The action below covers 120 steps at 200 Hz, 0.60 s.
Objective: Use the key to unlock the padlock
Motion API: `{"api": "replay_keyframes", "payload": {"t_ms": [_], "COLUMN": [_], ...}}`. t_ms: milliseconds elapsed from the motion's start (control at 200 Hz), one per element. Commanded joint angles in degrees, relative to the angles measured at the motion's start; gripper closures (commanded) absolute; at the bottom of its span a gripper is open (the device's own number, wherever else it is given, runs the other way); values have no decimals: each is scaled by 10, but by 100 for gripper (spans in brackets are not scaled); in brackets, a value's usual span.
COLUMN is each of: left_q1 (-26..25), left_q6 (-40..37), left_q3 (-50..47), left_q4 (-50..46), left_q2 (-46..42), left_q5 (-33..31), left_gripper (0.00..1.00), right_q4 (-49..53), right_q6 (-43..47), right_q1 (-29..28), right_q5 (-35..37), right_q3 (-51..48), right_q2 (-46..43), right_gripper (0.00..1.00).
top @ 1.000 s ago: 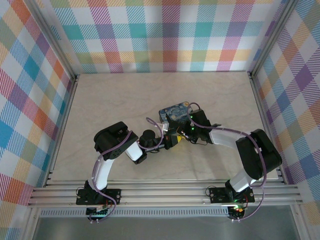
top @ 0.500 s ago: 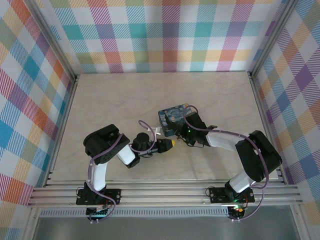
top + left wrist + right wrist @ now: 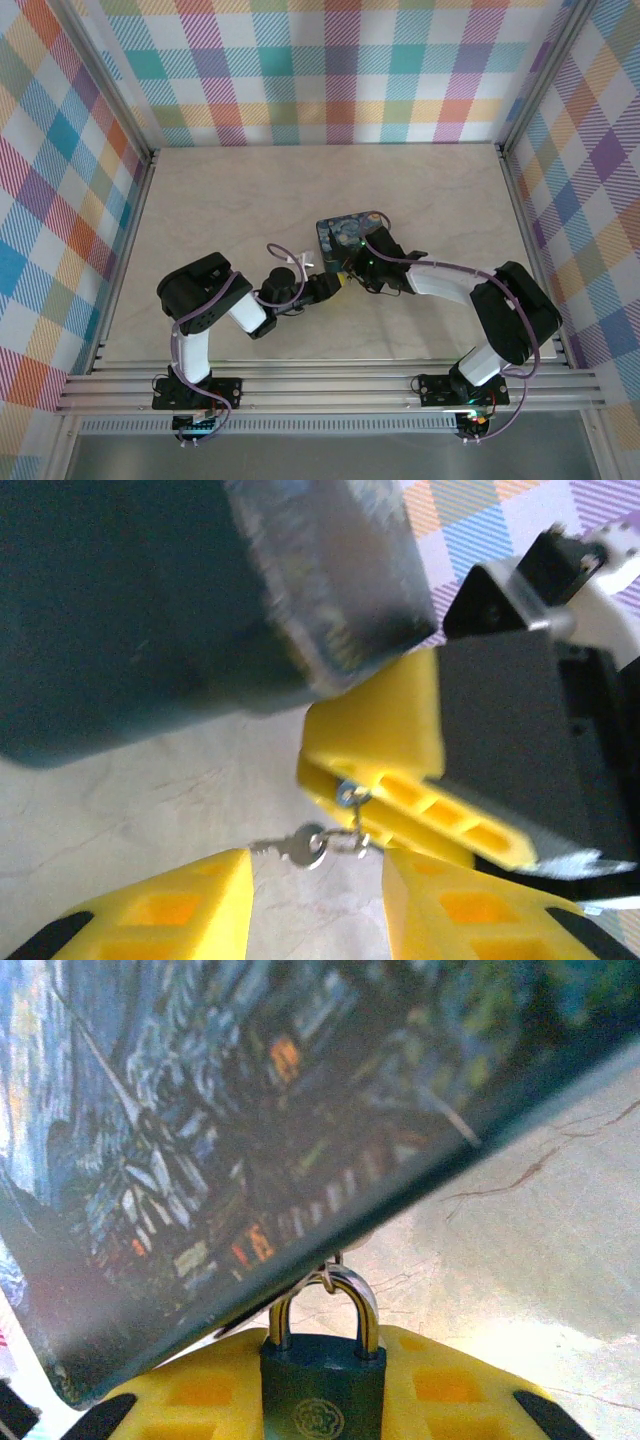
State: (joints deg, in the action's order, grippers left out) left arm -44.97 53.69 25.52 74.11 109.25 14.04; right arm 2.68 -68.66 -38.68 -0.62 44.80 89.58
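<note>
Yellow-fingered right gripper (image 3: 322, 1365) clamps the dark padlock (image 3: 322, 1408) just beside the starry-night box (image 3: 250, 1110), shackle (image 3: 366, 1305) up against the box edge. Left gripper (image 3: 315, 885) jaws apart; silver key (image 3: 297, 846) at their gap, ungripped.

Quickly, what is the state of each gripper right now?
Left gripper: open, the key ungripped in its gap.
Right gripper: closed on the padlock.

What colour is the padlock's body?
Dark green padlock, silver shackle; clearest in the right wrist view.
</note>
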Motion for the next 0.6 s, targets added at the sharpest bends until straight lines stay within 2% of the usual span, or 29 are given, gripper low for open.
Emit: {"api": "replay_keyframes", "payload": {"t_ms": [0,595], "left_q1": [-5,-25], "left_q6": [15,28], "left_q3": [18,35], "left_q4": [31,34], "left_q2": [-2,22], "left_q5": [-26,-40], "left_gripper": [63,71], "right_q4": [-1,-13], "right_q6": [-14,-25], "right_q1": [-6,-7], "right_q5": [1,-11], "right_q3": [18,19], "right_q2": [8,21], "right_gripper": [100,100]}}
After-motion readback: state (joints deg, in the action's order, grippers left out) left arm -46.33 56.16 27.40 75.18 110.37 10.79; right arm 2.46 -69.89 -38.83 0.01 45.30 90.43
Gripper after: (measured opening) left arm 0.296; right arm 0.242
